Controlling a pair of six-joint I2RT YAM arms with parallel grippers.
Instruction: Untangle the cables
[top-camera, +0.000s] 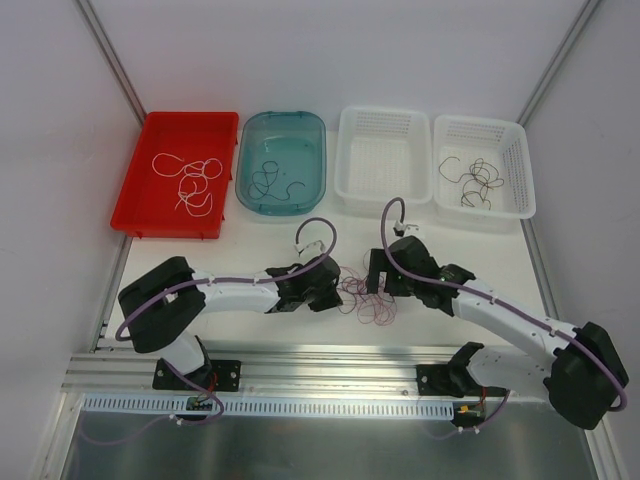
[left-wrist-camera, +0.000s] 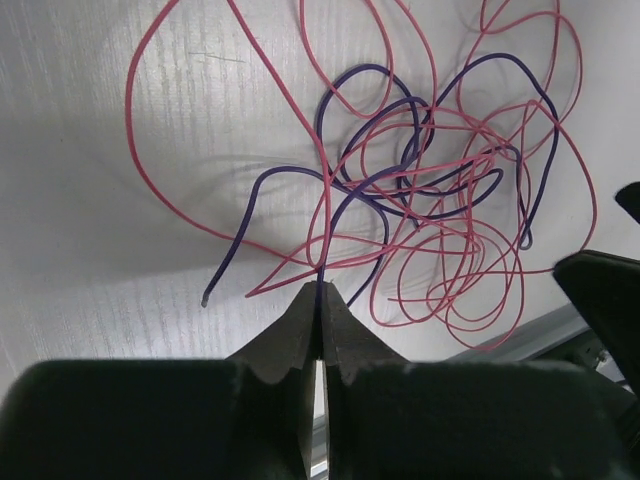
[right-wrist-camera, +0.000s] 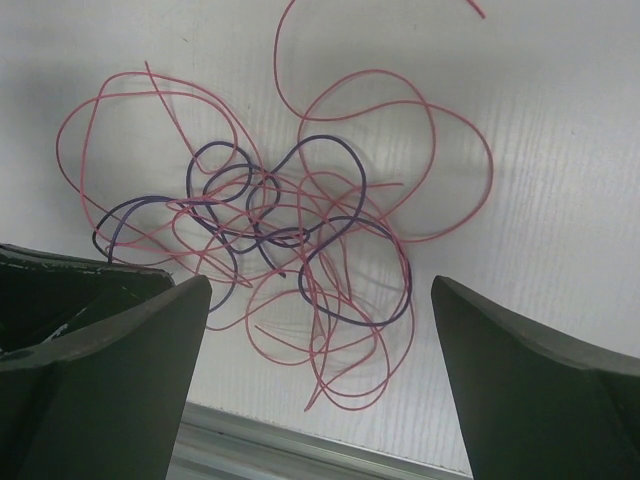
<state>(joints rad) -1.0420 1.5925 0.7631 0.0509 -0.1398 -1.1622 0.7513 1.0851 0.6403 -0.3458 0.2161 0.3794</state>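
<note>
The cables (top-camera: 366, 297) are a loose clump of thin pink and purple strands on the white table between my two grippers. My left gripper (top-camera: 337, 291) sits at the clump's left edge. In the left wrist view its jaws (left-wrist-camera: 322, 290) are shut on a purple strand (left-wrist-camera: 326, 240) that runs up into the tangle (left-wrist-camera: 430, 200). My right gripper (top-camera: 376, 272) hovers at the clump's right side. Seen from the right wrist, it (right-wrist-camera: 320, 283) stands wide open above the tangle (right-wrist-camera: 270, 220) and holds nothing.
Four bins line the far side. A red tray (top-camera: 140, 170) holds white strands and a teal tub (top-camera: 305, 135) holds black ones. Of the two white baskets, one (top-camera: 385, 120) shows no strands and the other (top-camera: 512, 150) holds dark strands. An aluminium rail (top-camera: 330, 365) runs along the near edge.
</note>
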